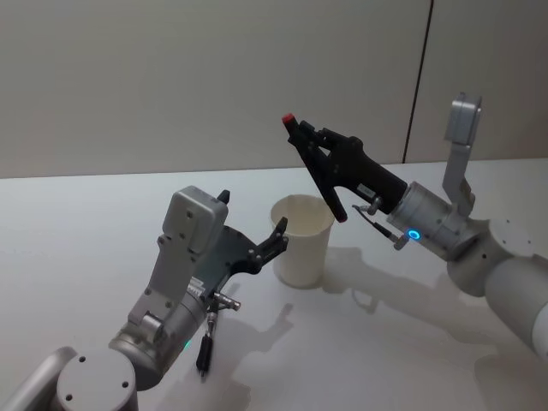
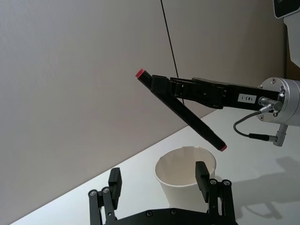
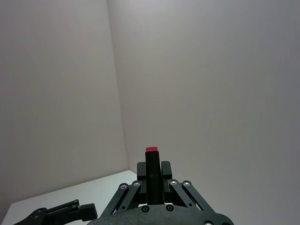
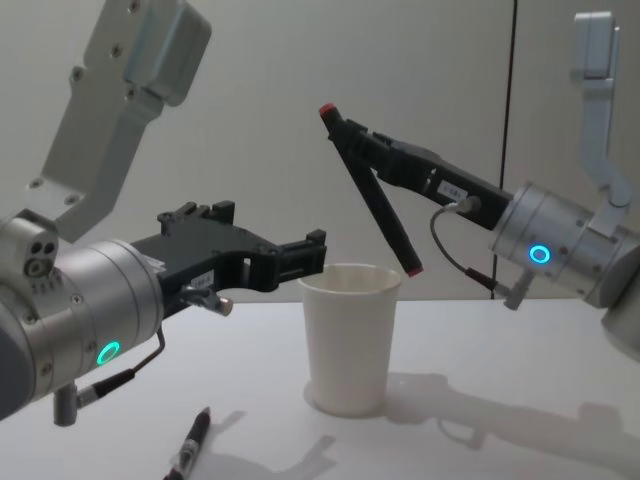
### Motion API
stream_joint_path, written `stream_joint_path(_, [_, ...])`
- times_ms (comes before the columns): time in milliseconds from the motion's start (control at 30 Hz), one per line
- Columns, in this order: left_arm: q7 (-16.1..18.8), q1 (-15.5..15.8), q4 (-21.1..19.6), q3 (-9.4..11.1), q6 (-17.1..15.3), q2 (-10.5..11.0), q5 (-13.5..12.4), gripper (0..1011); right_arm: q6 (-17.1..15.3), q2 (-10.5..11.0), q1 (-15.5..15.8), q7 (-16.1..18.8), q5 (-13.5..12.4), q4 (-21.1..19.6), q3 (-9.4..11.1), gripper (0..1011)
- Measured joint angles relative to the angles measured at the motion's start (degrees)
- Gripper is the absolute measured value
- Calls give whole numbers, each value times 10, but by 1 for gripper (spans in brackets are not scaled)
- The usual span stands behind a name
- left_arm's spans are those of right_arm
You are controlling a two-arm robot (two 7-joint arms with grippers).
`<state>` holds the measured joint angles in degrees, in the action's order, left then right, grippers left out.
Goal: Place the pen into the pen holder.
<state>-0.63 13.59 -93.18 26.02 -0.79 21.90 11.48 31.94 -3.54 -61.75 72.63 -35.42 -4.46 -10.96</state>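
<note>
The pen [image 1: 317, 171], black with red ends, hangs tilted in the air. My right gripper [image 1: 305, 135] is shut on its upper part. Its lower tip [image 4: 410, 267] is just above the rim of the pen holder [image 1: 301, 244], a white paper cup standing upright on the table. In the left wrist view the pen [image 2: 180, 112] slants down toward the cup [image 2: 183, 178]. My left gripper [image 1: 254, 214] is open at the cup's left side, holding nothing, with one fingertip [image 1: 281, 228] close to the rim. The right wrist view looks along the pen [image 3: 152, 168], which sits between my shut fingers.
A second dark pen [image 1: 204, 347] lies on the white table [image 1: 385, 342] near my left arm, also seen low in the chest view as a pen [image 4: 193, 440]. A grey wall stands behind the table.
</note>
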Motion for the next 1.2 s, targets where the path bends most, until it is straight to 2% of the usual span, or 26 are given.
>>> stream_joint_path(367, [0,0,0,0,0,0,0,1004,-6,-2,-1,17,1,2,9,187])
stream_joint_path(700, [0,0,0,0,0,0,0,1004,-4,-3,-1,27,3,3,19,495])
stream_joint_path(733, [0,0,0,0,0,0,0,1004,-3,-3,-1,28,3,3,21,495])
stream_joint_path(767, [0,0,0,0,0,0,0,1004,-3,-3,-1,29,3,3,22,554])
stream_joint_path(833, [0,0,0,0,0,0,0,1004,-1,-3,0,31,3,3,25,594])
stream_joint_path(867, [0,0,0,0,0,0,0,1004,-1,-3,0,31,3,3,25,656])
stream_joint_path(1033, [0,0,0,0,0,0,0,1004,3,-3,-1,35,3,4,31,793])
stream_joint_path(1067, [0,0,0,0,0,0,0,1004,3,-3,-1,35,4,4,32,849])
stream_joint_path(1167, [0,0,0,0,0,0,0,1004,4,-3,-1,37,4,4,33,900])
stream_joint_path(1200, [0,0,0,0,0,0,0,1004,5,-3,-1,38,5,4,34,950])
